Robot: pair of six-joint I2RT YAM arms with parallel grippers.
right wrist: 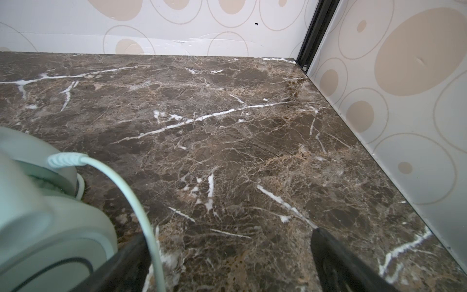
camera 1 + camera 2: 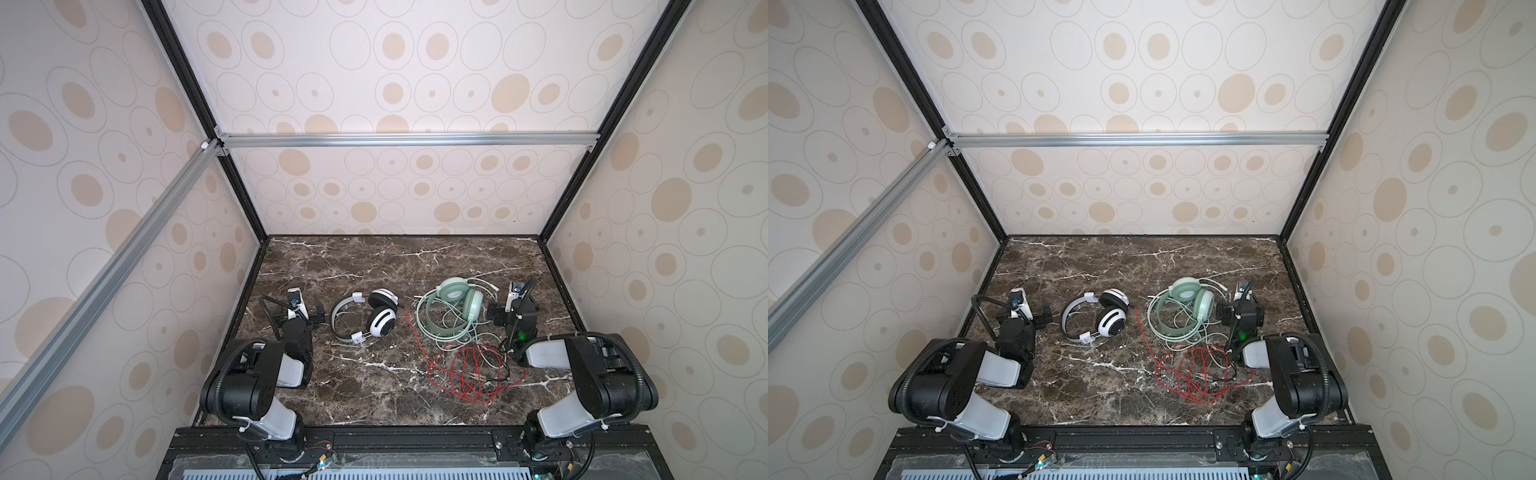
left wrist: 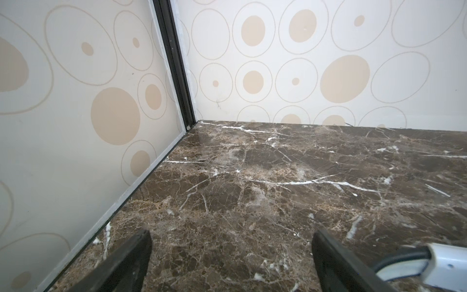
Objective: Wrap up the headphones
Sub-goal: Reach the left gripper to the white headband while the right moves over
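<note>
I note the white headphones (image 2: 382,322) lying on the table (image 2: 374,266) centre-left, the green headphones (image 2: 471,305) right of them, just beside my right gripper (image 1: 228,236). Left gripper (image 3: 231,240) and right gripper both stand released, holding nothing

Two headsets share my one tabletop (image 2: 374,266): one white headset (image 2: 380,320), one green headset (image 2: 457,299), each with two ear cups. Two cords run with them, one red cord (image 2: 469,370) and one green cord (image 1: 68,160). Two arms are mine, a left arm (image 2: 249,386) and a right arm (image 2: 598,374), carrying one left end effector (image 3: 231,250) and one right end effector (image 1: 227,250), two fingers apiece.
</note>
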